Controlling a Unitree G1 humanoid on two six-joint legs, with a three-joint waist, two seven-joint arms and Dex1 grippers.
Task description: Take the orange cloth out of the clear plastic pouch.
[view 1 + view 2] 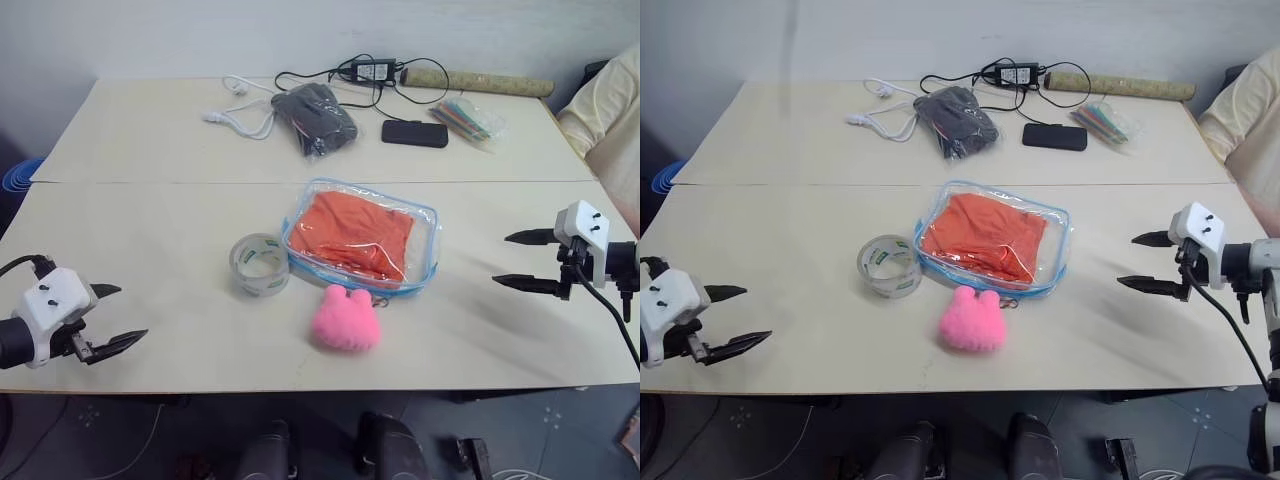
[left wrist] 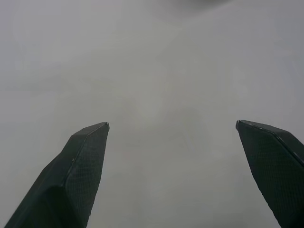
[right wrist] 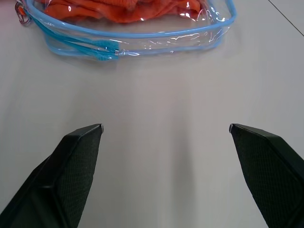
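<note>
The bright orange folded cloth [image 1: 355,233] lies inside the flat clear plastic pouch with light blue trim [image 1: 424,216], which rests flat near the middle of the pale wooden table [image 1: 150,240], just on the near side of the seam that crosses the tabletop. The pouch's blue zipper edge faces the near edge. A roll of clear tape [image 1: 259,264] stands just beside the pouch's left end. A fluffy pink plush toy [image 1: 346,318] sits against the pouch's near edge.

Toward the far edge lie a dark grey bagged bundle [image 1: 316,116], a white cable [image 1: 240,115], a black power adapter with cord [image 1: 368,71], a black phone [image 1: 414,133], a small clear bag of coloured sticks [image 1: 466,117] and a brown rolled tube [image 1: 478,82]. A person's pale yellow sleeve [image 1: 603,120] shows at the far right corner.

The left gripper [image 1: 113,316] hangs over the near left corner, jaws spread wide, empty. The right gripper [image 1: 518,260] hangs over the right edge, pointing toward the pouch, well apart from it, jaws likewise spread and empty.
</note>
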